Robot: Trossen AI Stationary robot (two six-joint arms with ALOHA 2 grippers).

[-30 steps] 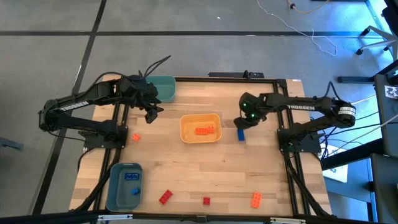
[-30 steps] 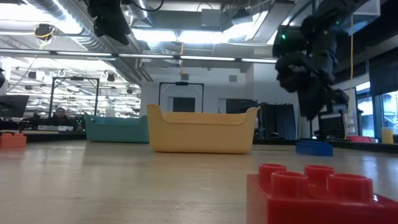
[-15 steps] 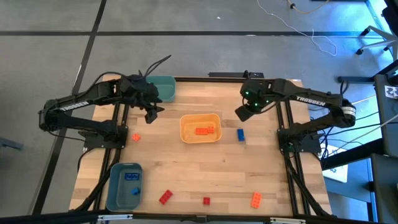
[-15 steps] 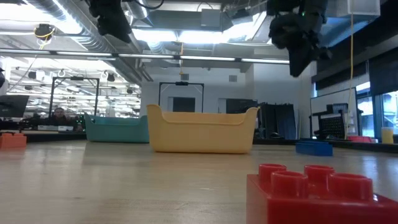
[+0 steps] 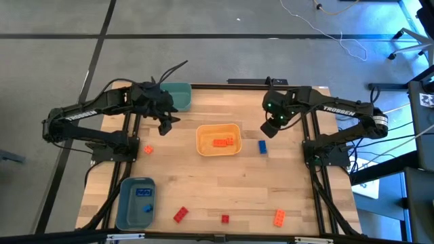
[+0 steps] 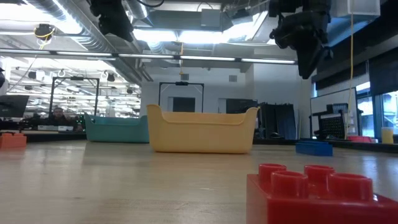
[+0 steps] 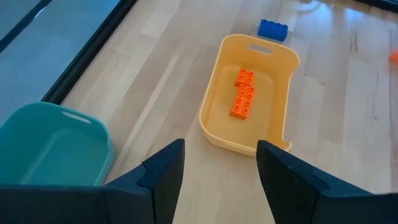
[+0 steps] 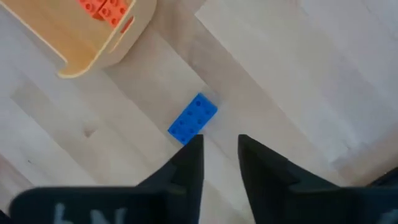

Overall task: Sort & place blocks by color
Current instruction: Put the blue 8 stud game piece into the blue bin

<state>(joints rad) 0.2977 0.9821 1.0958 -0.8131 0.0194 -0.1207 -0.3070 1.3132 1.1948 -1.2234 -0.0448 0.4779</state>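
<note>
Narrowly parted, empty right gripper (image 5: pixel 266 131) has risen off the blue block (image 5: pixel 262 146); left gripper (image 5: pixel 165 125) half open.

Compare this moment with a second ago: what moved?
The right gripper rose off the small blue oblong plastic brick beside the yellow-orange plastic bin, leaving it on the wooden table, and now hangs above it, empty. The left gripper, bins and other bricks stayed put.

Bright ceiling strips (image 6: pixel 186 57) glare white overhead in the low view, leaving the arms up there as dark silhouettes. A bluish cast spills across the floor (image 5: pixel 380 41) at far right. The counter (image 5: pixel 230 183) is evenly lit, its shadows soft. The near red block (image 6: pixel 311 190) looms blurred.
</note>
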